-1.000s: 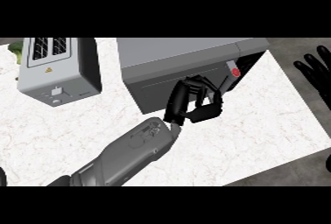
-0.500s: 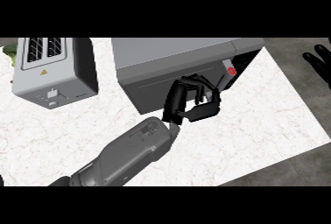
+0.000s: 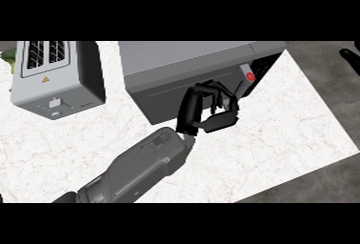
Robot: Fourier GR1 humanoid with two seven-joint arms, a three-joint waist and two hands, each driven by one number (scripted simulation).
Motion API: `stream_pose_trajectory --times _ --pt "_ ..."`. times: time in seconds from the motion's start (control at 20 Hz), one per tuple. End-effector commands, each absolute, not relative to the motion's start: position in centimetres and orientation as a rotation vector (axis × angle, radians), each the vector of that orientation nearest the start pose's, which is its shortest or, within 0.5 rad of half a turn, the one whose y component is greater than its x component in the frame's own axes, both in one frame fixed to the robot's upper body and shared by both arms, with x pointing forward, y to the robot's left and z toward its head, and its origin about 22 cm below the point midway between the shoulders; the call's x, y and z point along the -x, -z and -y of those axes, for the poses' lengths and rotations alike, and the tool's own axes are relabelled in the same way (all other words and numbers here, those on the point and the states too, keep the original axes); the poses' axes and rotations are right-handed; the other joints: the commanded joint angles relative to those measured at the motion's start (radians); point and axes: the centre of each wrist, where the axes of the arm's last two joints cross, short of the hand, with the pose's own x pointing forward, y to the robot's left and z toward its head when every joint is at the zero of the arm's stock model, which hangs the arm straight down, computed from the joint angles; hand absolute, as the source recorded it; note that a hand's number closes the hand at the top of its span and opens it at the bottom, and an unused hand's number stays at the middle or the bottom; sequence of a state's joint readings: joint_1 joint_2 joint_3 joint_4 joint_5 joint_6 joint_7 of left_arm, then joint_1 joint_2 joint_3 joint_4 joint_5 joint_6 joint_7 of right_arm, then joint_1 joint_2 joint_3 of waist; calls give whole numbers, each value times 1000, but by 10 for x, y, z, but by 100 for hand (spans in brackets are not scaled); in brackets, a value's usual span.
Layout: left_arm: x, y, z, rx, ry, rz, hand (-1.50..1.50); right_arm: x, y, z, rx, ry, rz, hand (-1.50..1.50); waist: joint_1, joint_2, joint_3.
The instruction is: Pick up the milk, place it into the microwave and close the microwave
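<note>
Microwave (image 3: 190,66) front — left hand (image 3: 209,109) against it, fingers curled, nothing visibly held; right hand (image 3: 349,56) barely shows.

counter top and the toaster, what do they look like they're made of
Counter top: looks like white marble or a stone-look laminate, with faint reddish-grey veins on a matte surface.
Toaster: looks like light grey brushed metal or painted plastic, with dark slots on top and a dark side panel.

One microwave (image 3: 184,62), one toaster (image 3: 56,78)
</note>
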State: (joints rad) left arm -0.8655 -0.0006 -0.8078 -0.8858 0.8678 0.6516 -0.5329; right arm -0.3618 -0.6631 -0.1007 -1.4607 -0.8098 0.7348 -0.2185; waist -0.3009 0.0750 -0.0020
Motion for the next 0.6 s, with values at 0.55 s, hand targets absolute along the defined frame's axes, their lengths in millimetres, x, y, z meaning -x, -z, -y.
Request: stream_pose_trajectory --times 0.55 --pt "-354 -50 -7 244 20 1862 150 -316 -183 370 -759 -519 2044 -150 -12 16 -2"
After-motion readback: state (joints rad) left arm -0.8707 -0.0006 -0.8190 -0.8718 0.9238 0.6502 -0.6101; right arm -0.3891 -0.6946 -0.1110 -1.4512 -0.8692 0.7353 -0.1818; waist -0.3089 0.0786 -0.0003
